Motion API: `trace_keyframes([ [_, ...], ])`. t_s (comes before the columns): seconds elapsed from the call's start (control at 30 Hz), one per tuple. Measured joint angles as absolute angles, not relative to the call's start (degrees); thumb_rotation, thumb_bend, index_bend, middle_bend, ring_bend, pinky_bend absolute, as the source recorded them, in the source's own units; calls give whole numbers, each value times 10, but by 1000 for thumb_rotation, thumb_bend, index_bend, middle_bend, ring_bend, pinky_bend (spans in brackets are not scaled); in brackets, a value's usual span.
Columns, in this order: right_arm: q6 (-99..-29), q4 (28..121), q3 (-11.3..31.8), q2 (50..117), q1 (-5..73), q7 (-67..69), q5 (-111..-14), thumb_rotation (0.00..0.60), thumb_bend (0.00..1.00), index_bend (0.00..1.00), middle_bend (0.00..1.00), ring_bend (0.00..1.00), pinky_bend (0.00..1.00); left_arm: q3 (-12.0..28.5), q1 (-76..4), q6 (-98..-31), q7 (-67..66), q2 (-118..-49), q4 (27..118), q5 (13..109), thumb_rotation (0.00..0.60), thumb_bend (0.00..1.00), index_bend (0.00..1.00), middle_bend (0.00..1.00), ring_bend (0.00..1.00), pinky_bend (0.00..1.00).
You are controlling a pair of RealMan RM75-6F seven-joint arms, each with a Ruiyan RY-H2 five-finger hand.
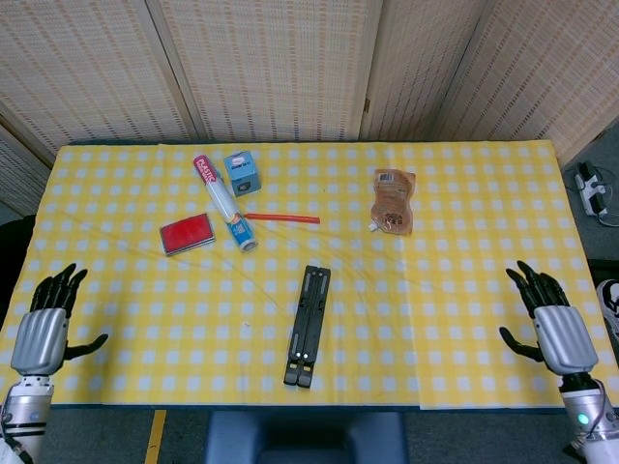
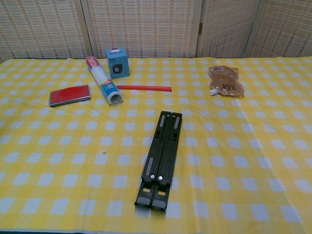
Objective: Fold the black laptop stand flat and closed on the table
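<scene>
The black laptop stand [image 1: 308,327] lies folded flat on the yellow checked tablecloth [image 1: 464,222], near the middle of the table's front half, its two slim bars pressed side by side and running from the near edge away toward the far side, leaning slightly rightward as it goes. The chest view shows it closest, with the small screws near its front end and the slots along each bar plain to see, but neither hand appears there; only the head view takes in both hands, down at the table's near corners. Beyond the stand, well apart from it, lies a red straw [image 1: 281,218], and just left of that a white tube with a red and blue label [image 1: 221,200], lying diagonally with its open end toward the stand. A small blue box [image 1: 242,172] stands beside the tube's far end, and a flat red case [image 1: 187,234] lies to the tube's left. Off to the right, a tan pouch with a small spout [image 1: 394,200] lies flat. Nothing sits on or against the stand. The left hand [image 1: 42,330] hovers at the near left corner, back of the hand up, fingers spread and pointing away, holding nothing. The right hand [image 1: 553,329] mirrors it at the near right corner, fingers likewise splayed and empty.
</scene>
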State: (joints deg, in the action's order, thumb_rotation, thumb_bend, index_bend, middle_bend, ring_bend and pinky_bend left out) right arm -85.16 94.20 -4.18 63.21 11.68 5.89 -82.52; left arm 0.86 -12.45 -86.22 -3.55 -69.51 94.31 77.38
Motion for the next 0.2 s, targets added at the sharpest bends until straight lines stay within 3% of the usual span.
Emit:
trace_keyframes([
  [0.2,-878,929,-39,641,93,74,-855,600,342,0,43,89,60,0,-95,-896,-23,-690,953,805,600,162,26,3,0,0],
])
